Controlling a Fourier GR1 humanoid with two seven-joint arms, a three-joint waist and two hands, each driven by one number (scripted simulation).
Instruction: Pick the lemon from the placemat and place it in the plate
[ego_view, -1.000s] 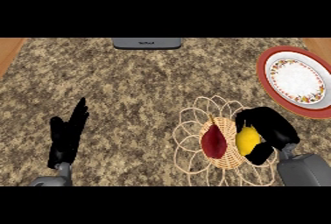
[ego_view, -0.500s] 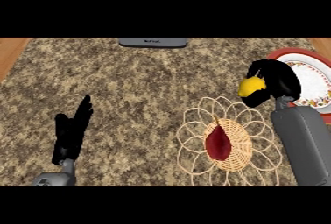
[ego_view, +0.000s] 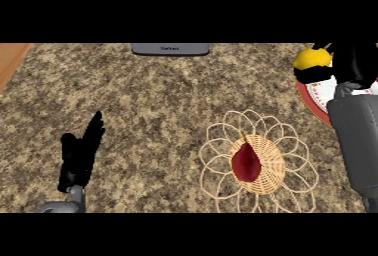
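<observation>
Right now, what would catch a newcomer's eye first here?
The yellow lemon held in the black right hand, upper right, close to the red-rimmed white plate at the right edge. Next, the looped wicker placemat with a dark red pear on it, lower centre-right. The black left hand rests open, lower left.

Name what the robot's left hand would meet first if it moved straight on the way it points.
The left hand, open at the view's left, points away and slightly right. Only bare counter lies in that line; it probably passes just left of the grey object at the far edge.
</observation>
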